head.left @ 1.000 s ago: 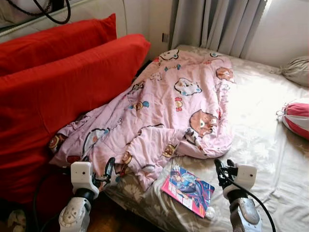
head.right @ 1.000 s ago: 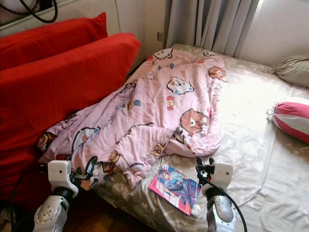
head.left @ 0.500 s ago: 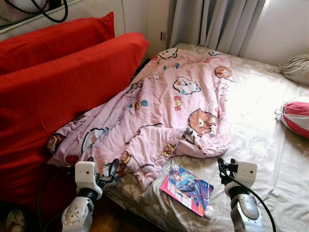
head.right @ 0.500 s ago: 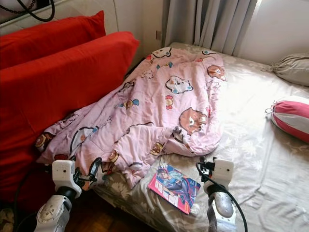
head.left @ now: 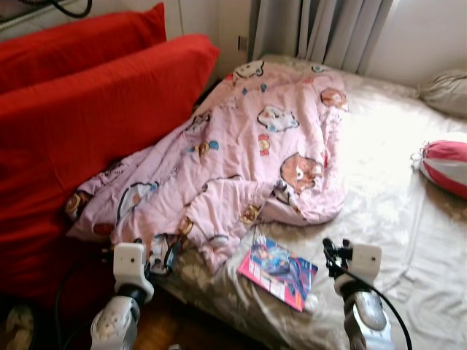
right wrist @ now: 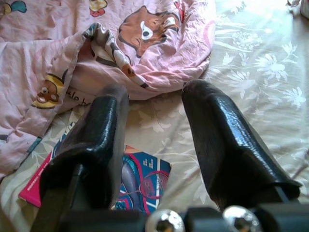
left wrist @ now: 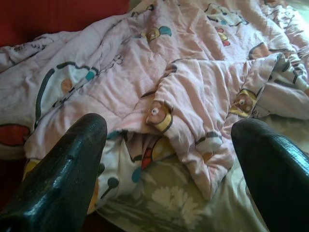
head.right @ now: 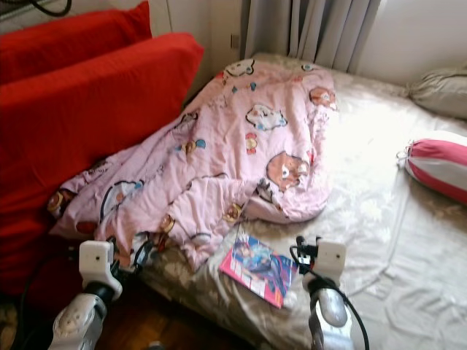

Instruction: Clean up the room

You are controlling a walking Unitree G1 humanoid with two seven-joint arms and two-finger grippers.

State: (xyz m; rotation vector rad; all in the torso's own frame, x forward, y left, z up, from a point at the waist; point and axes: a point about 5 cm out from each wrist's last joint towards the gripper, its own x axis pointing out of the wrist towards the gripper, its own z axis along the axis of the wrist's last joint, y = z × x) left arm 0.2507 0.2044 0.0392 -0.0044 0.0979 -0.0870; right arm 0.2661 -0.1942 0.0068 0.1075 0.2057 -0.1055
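A pink cartoon-print quilt (head.left: 241, 168) lies crumpled across the left half of the bed, its edge hanging over the near corner. A pink and blue picture book (head.left: 277, 270) rests on the floral sheet just below the quilt's fold. My left gripper (head.left: 165, 255) is open at the quilt's hanging edge; the left wrist view shows the quilt (left wrist: 193, 92) between and beyond the wide-apart fingers (left wrist: 72, 164). My right gripper (head.left: 330, 252) hovers open just right of the book, with the book (right wrist: 142, 181) under its fingers (right wrist: 96, 135).
Two big red cushions (head.left: 87, 109) lean along the bed's left side. A pink and white striped pillow (head.left: 445, 164) and a grey pillow (head.left: 445, 91) lie at the right. Grey curtains (head.left: 321, 33) hang behind. Bare floral sheet (head.left: 394, 197) spreads to the right; wooden floor (head.left: 164, 332) is below.
The whole view has shifted slightly, so the camera moved. My left gripper has come closer to the quilt's hanging edge. The right gripper stays beside the book.
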